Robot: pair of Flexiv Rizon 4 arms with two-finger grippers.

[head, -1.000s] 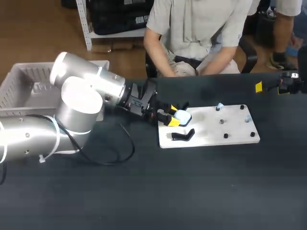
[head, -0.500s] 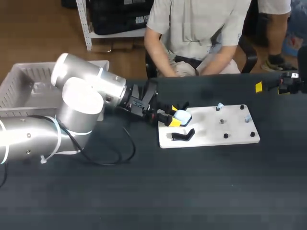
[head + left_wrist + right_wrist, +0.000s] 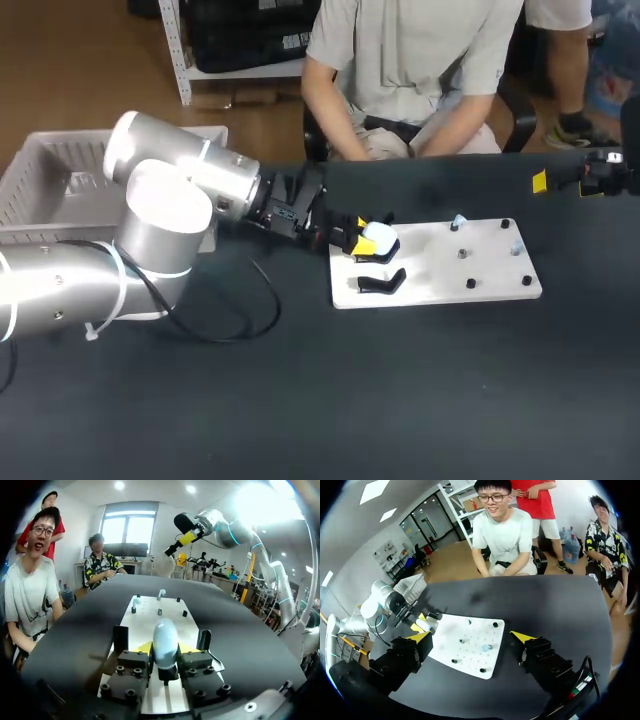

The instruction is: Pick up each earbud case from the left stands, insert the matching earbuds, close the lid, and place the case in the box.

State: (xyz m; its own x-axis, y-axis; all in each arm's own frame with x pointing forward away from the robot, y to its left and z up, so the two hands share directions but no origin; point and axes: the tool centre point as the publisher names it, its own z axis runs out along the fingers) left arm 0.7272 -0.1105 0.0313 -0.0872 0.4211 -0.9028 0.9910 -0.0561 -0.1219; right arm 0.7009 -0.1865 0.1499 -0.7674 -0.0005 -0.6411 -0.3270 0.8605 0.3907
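Currently the left gripper (image 3: 362, 244) is clamped on the earbud case (image 3: 165, 637), one yellow tip on each side. It holds the case just above the left end of the white board (image 3: 480, 268), beside a black stand (image 3: 382, 283). The case is smooth, pale and egg-shaped, and its long axis points straight out along the fingers, toward the board's far end. Two small pale earbuds (image 3: 161, 594) sit upright at that far end among short black pegs, well ahead of the case. They look nearer to the right gripper (image 3: 470, 639), which hangs wide open and holds nothing, well off the board's right end. The box (image 3: 25, 175), a white slatted basket, sits behind the left arm at the table's left edge, so I judge the case must later travel back that way.
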